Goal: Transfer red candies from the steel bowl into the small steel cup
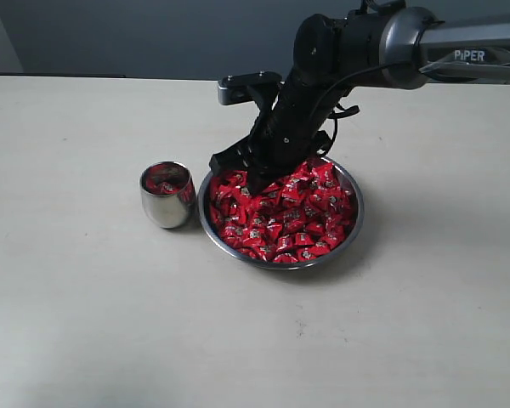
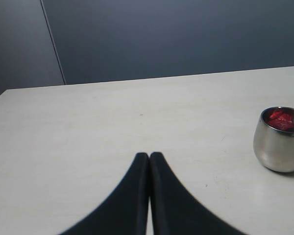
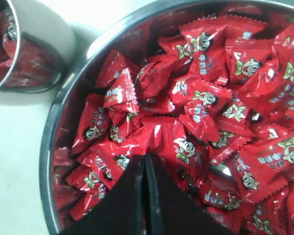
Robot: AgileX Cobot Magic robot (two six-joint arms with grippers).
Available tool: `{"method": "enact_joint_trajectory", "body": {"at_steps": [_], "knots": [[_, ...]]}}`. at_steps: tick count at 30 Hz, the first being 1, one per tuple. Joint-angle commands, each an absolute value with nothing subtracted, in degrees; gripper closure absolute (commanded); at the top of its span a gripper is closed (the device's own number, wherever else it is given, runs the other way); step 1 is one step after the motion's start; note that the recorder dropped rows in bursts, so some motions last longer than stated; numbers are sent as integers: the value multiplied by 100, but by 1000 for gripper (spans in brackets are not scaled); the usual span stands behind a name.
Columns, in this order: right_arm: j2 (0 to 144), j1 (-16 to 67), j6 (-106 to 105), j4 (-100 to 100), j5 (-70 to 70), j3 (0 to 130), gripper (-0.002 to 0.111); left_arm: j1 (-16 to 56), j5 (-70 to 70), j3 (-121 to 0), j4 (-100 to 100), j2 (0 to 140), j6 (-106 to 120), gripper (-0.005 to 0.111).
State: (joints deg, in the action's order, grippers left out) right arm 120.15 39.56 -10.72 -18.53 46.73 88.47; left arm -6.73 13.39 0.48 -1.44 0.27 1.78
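The steel bowl [image 1: 202,212] [image 3: 51,147] sits mid-table, heaped with red candies [image 1: 293,223] [image 3: 210,98]. Just to its left stands the small steel cup [image 1: 166,202] [image 2: 279,144] [image 3: 41,44], with a few red candies inside. My right gripper [image 1: 257,182] [image 3: 145,157] reaches down into the left part of the heap. Its fingers are pressed together, with the edge of one red candy [image 3: 157,136] pinched at their tips. My left gripper [image 2: 149,154] is shut on nothing and hovers over bare table, with the cup off to its side. It does not show in the exterior view.
The pale table [image 1: 85,323] runs back to a dark grey wall [image 1: 153,34]. The right arm [image 1: 391,42] stretches in from the right above the bowl.
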Motion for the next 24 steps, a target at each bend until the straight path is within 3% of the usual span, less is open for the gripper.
{"method": "enact_joint_trajectory", "body": {"at_steps": [1,8,24], "knots": [[11951,3939,-1096,-1807,4773,8828,109,-685,1328,0,-155,0,168,106],[11951,3939,-1108,-1820,5201,8828,109,-685,1328,0,-155,0,168,106],[11998,3939,-1175,-1870,4601,8828,109,-685,1328,0,-155,0,168,106]]}}
